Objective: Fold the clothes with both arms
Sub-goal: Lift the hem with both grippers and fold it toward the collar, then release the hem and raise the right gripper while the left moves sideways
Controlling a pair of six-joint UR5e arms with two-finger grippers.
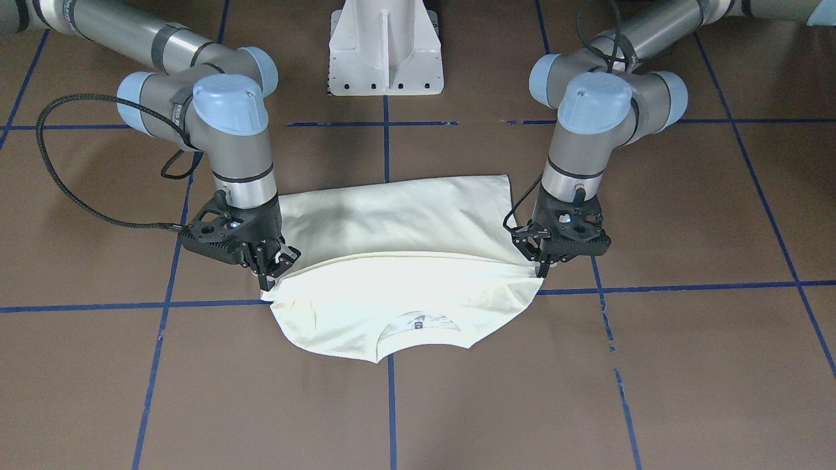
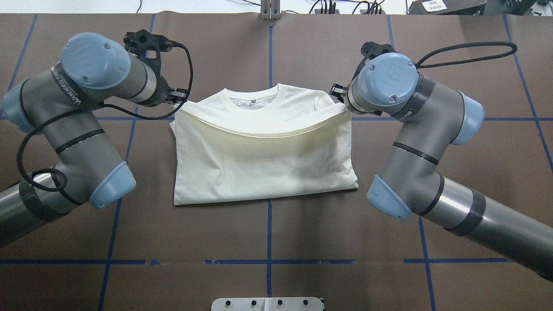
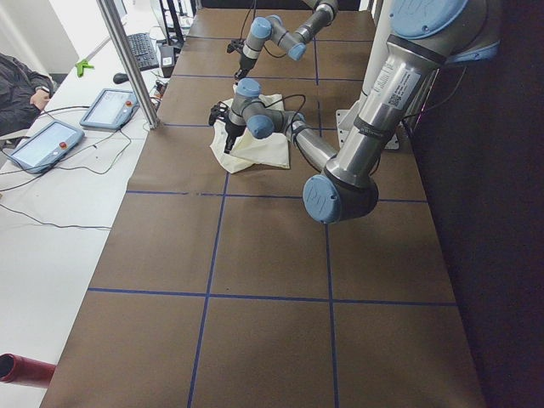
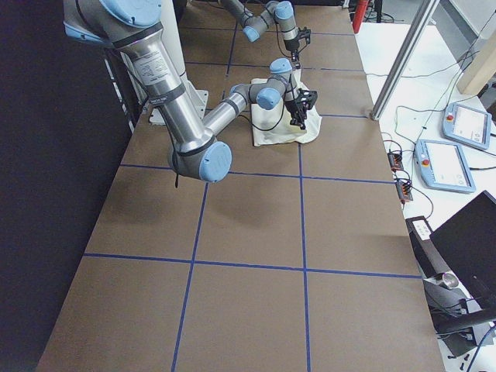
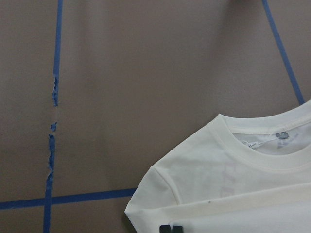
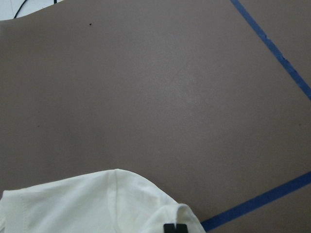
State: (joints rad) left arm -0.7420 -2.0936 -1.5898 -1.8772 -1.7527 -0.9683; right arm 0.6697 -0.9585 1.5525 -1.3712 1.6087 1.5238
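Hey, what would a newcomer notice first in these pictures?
The cream shirt lies mid-table, folded so its hem edge sits just short of the collar. The left gripper and right gripper each pinch one end of that folded edge. Blue tape lines grid the brown table.

L arm (image 2: 82, 142) & R arm (image 2: 414, 160): silver-grey tubular links, dark-grey joint housings, round light-blue caps (image 2: 95, 60) w/ small screws; one R-arm cap carries a logo. Black bands at link ends, one on L arm w/ white lettering. Black braided cable (image 1: 72, 199) runs ext. at each wrist. L gripper (image 1: 542, 269) & R gripper (image 1: 268, 279): black, 2-finger. Pedestal base (image 1: 385, 52): white, row of bolt holes.
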